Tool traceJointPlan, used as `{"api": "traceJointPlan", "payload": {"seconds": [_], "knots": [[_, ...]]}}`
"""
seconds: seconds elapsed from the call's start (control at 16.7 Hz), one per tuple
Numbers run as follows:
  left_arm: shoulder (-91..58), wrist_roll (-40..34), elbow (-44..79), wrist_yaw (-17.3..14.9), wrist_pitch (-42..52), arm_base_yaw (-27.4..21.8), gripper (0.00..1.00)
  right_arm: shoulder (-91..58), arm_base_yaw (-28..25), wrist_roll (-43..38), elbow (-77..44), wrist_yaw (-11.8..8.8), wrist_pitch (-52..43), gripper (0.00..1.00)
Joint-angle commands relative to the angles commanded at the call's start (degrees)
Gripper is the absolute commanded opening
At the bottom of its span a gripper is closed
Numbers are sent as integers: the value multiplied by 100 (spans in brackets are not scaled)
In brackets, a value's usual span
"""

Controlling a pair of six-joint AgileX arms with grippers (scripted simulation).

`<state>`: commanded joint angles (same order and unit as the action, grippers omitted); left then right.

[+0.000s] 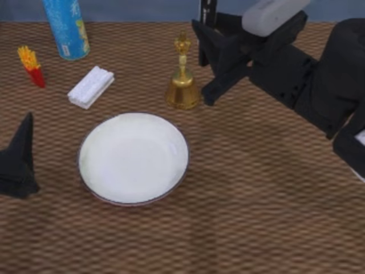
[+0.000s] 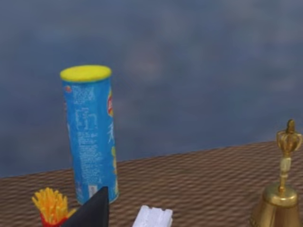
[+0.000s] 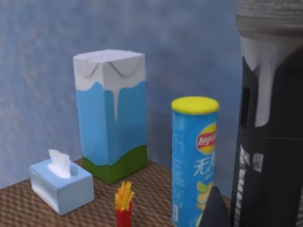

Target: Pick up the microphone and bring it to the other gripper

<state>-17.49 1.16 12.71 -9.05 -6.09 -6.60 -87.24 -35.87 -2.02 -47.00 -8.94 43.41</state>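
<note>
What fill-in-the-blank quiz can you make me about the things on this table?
The blue chips can has a ___ lid.
The fries sit in a ___ holder.
The right gripper, fingers spread, is beside the gold ___.
The left gripper is parked at the table's ___ edge.
Missing: yellow, red, bell, left.

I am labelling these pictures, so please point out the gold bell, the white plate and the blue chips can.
gold bell (image 1: 183,91), top view, on its rounded gold body.
white plate (image 1: 91,185), top view, on its lower left rim.
blue chips can (image 3: 194,161), right wrist view, on the middle of its blue side.
</note>
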Motion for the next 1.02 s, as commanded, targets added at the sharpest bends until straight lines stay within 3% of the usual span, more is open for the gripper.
{"api": "traceJointPlan", "payload": {"seconds": [0.36, 0.6, 0.78, 1.02], "knots": [[-2820, 142, 1671, -1222, -769, -889, 100, 0, 0, 0, 0, 0, 0, 0], [-4194, 213, 2587, -1875, -1207, -1365, 100, 0, 0, 0, 0, 0, 0, 0], [-4790, 255, 3020, -2171, -1423, -1580, 100, 0, 0, 0, 0, 0, 0, 0], [-4895, 265, 3104, -2228, -1467, -1621, 100, 0, 0, 0, 0, 0, 0, 0]]}}
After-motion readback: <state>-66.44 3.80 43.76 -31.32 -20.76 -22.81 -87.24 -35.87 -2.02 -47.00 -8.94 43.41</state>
